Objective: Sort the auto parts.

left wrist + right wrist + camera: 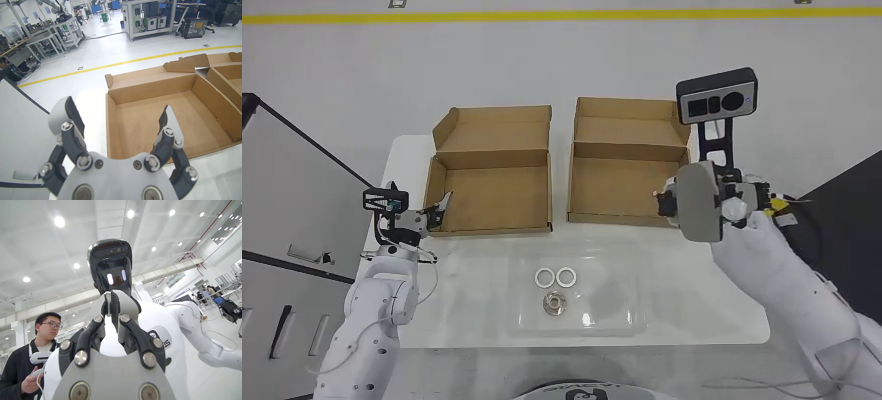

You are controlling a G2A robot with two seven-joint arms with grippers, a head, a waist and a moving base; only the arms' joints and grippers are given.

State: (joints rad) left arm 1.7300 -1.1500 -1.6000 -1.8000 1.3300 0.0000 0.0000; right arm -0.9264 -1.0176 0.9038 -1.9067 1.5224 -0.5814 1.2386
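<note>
**Right hand grips a bolt while the left hand hangs open by the left box**

The white desk [482, 300] carries two open cardboard boxes side by side along its far half. In the top view the left box [497, 200] and the right box [622, 185] both show bare brown floors, with their lids folded back away from the robot. The left wrist view also looks into the left box [160, 121], with a corner of the right box [232, 79] beyond it.

A clear tray [612, 310] lies flat on the desk's near half, in front of the gap between the boxes.

The left hand [439, 208] hovers at the outer side wall of the left box, near its front corner. Its fingers are spread wide with nothing between them, and in its own wrist view the left hand [121, 113] straddles that wall, one finger over the box floor and one over the desk.

The right hand [666, 203] sits at the near outer corner of the right box. In its own wrist view the right hand [111, 300] is turned upward, its fingers pinched narrow.

Two white rings [554, 276] lie touching each other in the left-middle part of the tray. A metal round part [555, 303] lies just nearer the robot than the rings.

A threaded bolt [108, 305] is clamped lengthwise between the right hand's pads.
</note>
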